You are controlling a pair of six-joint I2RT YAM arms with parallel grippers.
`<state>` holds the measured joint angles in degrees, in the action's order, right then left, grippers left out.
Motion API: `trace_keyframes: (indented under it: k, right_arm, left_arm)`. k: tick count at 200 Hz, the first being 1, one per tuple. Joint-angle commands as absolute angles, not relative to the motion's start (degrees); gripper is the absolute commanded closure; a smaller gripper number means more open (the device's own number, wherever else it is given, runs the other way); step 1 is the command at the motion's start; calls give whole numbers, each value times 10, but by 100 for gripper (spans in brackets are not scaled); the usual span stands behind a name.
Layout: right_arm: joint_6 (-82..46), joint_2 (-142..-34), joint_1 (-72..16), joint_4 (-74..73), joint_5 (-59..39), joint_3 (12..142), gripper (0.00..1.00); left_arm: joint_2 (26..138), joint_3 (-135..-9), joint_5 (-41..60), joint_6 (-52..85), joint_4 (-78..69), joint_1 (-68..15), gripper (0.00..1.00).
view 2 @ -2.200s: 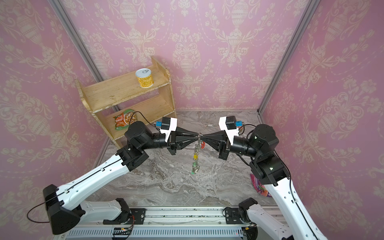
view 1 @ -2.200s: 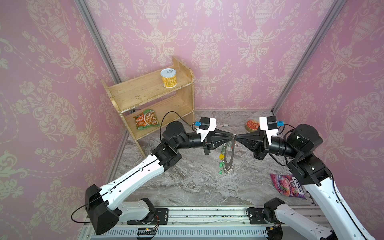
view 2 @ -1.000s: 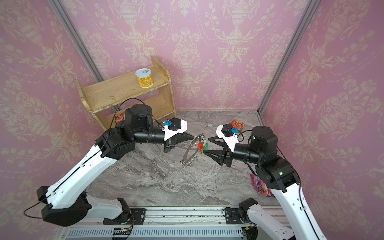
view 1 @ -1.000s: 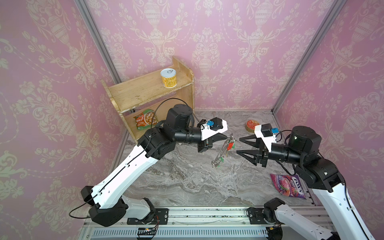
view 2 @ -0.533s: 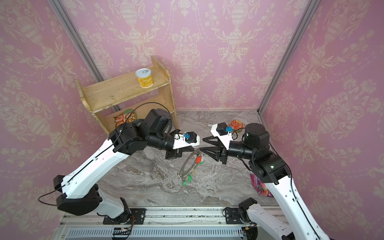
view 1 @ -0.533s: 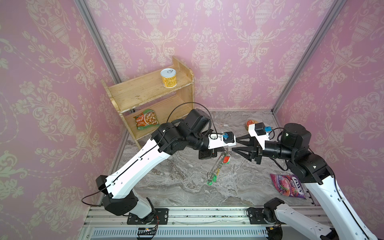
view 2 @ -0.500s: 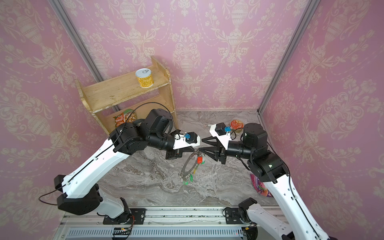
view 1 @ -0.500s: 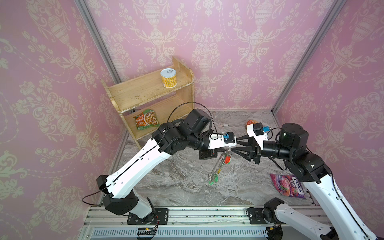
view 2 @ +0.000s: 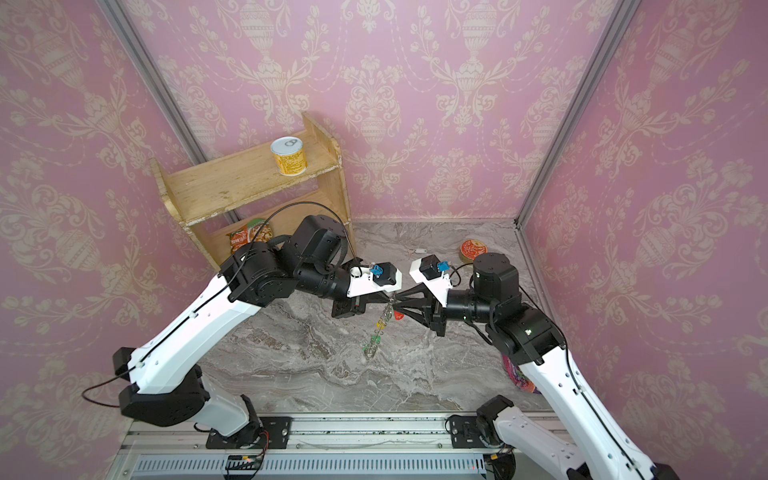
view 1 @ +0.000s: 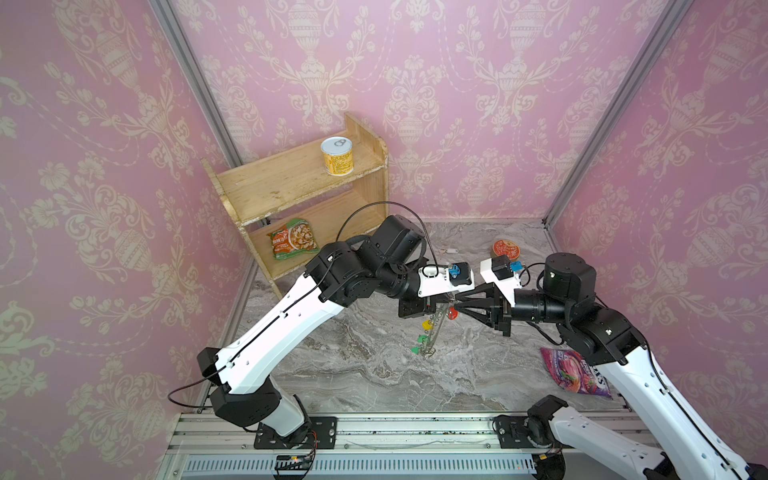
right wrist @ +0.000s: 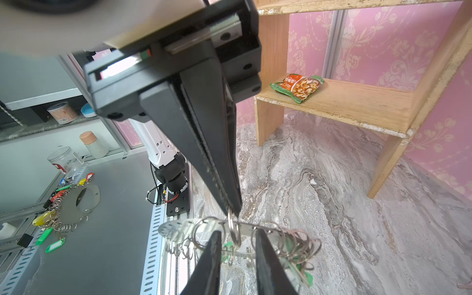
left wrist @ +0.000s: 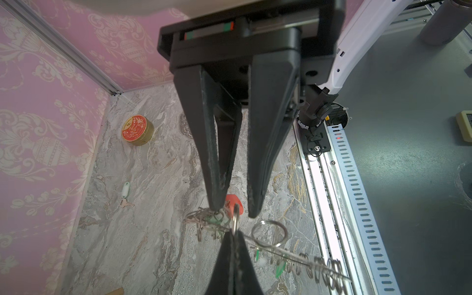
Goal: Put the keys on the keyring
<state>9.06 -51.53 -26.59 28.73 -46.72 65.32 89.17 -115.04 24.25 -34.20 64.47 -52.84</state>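
Since the stiff, slippery keyring (view 1: 432,332) hung clamped in your left tool (view 1: 448,299) mid-frame, your right tool (view 1: 456,308), jaws apart, needed its rim.

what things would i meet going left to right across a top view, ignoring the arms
green and orange noodle packet, yellow can with a silver lid, grey metal keyring fringed with wire loops, round red-topped tin, purple snack bag

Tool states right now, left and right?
Left tool: closed, pinching a wire loop on the keyring.
Right tool: open, jaws either side of that loop, not gripping.
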Motion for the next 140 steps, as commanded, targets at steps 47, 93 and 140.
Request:
trace_keyframes:
  k: [47, 93, 140]
  right_arm:
    - [92, -514, -279, 271, -476, 662, 83]
    - [96, -516, -282, 279, -472, 666, 93]
    - [96, -516, -285, 279, -469, 669, 100]
  left_arm:
    - [897, -1177, 260, -338, 647, -540, 100]
    - [897, -1179, 261, -338, 647, -544, 100]
    - [898, -1180, 264, -338, 644, -547, 100]
